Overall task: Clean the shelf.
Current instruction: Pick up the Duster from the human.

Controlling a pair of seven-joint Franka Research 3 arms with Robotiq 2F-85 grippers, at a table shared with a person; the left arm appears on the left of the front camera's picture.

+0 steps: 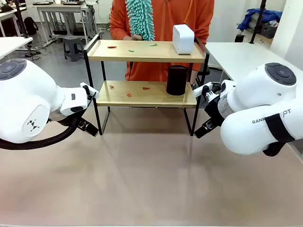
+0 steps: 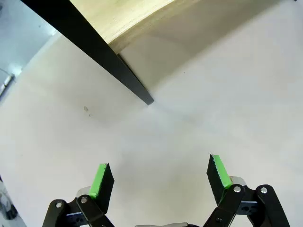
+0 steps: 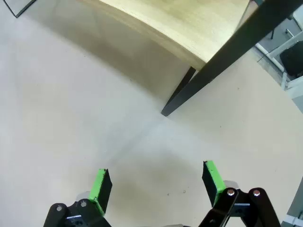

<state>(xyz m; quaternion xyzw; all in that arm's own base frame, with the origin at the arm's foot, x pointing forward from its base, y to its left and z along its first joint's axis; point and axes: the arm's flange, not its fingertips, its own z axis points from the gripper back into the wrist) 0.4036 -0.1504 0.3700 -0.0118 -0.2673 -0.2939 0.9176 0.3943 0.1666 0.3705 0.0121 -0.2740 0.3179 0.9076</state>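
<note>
Your left end effector [image 2: 158,172] and right end effector [image 3: 158,182] were spread and empty, low by the front legs of the shelf [image 1: 161,53] standing mid-worktop. You likely needed the black cylinder [image 1: 177,80] lifted clear first, gripped squarely.

Rounded white arms [image 1: 28,104], black cable [image 1: 42,140], green-padded black fingers [image 2: 101,179]
</note>
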